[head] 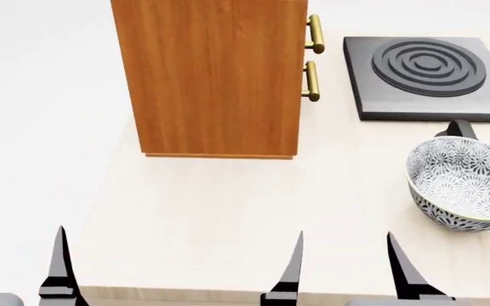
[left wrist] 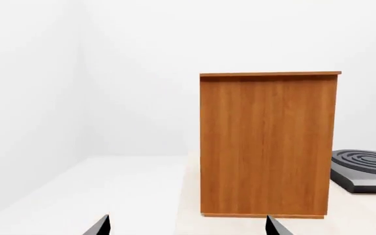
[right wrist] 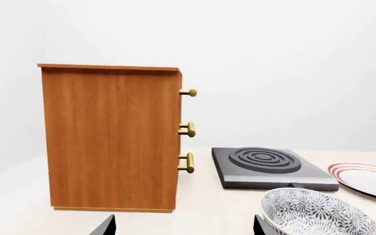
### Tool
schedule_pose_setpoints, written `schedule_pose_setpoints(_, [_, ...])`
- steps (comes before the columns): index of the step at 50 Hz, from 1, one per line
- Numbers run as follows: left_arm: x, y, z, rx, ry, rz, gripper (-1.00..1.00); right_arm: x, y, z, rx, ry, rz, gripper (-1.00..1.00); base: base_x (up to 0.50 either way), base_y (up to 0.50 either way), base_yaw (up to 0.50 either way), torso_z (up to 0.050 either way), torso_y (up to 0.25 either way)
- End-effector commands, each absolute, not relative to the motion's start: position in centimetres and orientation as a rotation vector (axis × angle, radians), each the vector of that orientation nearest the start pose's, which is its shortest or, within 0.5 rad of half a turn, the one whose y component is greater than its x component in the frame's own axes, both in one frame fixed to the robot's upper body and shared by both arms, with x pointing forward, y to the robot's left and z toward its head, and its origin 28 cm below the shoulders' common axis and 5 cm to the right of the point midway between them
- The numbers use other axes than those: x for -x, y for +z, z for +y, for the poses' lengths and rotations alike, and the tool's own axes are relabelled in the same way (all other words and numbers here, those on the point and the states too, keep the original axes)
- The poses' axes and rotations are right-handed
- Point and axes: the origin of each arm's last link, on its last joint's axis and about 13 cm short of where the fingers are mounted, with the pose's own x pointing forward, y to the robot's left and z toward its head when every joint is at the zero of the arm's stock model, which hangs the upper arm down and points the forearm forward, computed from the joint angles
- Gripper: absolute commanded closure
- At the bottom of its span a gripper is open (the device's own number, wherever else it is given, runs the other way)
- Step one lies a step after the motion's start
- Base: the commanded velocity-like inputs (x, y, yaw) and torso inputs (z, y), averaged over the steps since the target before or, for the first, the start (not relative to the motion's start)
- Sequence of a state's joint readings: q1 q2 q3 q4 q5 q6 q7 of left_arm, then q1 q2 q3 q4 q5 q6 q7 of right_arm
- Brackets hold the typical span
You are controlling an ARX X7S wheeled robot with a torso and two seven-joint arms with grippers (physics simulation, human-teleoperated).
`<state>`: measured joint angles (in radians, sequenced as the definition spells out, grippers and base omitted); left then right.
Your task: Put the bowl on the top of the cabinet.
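Note:
The bowl [head: 462,185], white with a dense grey leaf pattern, stands upright on the pale table at the right. In the right wrist view the bowl [right wrist: 318,213] sits just outside one fingertip. The cabinet [head: 215,76], a tall orange-brown box with brass handles, stands at the back left; its flat top shows bare in both wrist views [left wrist: 266,74] [right wrist: 109,67]. My right gripper [head: 344,255] [right wrist: 184,226] is open and empty, low near the table's front edge, left of the bowl. My left gripper [left wrist: 188,225] is open and empty; only one finger [head: 59,268] shows in the head view.
A dark grey stove plate with ring grooves [head: 428,70] lies behind the bowl, right of the cabinet's handles [head: 313,57]. A small dark part [head: 458,129] shows between stove and bowl. A red-rimmed white plate [right wrist: 371,178] lies further right. The table's left edge [head: 113,191] runs beside the cabinet.

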<state>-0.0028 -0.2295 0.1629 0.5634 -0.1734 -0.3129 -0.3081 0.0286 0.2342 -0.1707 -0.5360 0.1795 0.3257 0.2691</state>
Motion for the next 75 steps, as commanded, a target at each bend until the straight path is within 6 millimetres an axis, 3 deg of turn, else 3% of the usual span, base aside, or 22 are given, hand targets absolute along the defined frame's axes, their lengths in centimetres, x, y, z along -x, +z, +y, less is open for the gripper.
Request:
schedule_pose_setpoints(1, [-19.54, 10.63, 20.54, -0.016, 0.046, -0.216, -1.00, -20.09, 10.48, -9.71, 0.027, -0.001, -0.204, -1.00, 0.00, 0.00, 0.00, 0.000, 0.000])
schedule_pose_setpoints(13, [-19.57, 10.59, 20.57, -0.018, 0.047, -0.215, -1.00, -20.23, 10.32, -9.68, 0.041, -0.016, -0.187, -1.00, 0.00, 0.00, 0.00, 0.000, 0.000])
schedule_pose_setpoints(36, [-19.63, 10.54, 20.60, -0.017, 0.049, -0.216, -1.00, -20.26, 10.24, -9.64, 0.048, -0.021, -0.188, -1.00, 0.49, 0.00, 0.00, 0.000, 0.000])
schedule_pose_setpoints(75, [-19.63, 10.33, 20.57, -0.020, 0.047, -0.212, -1.00, -20.35, 9.85, -9.84, 0.078, -0.045, -0.179, -1.00, 0.12, 0.00, 0.00, 0.000, 0.000])
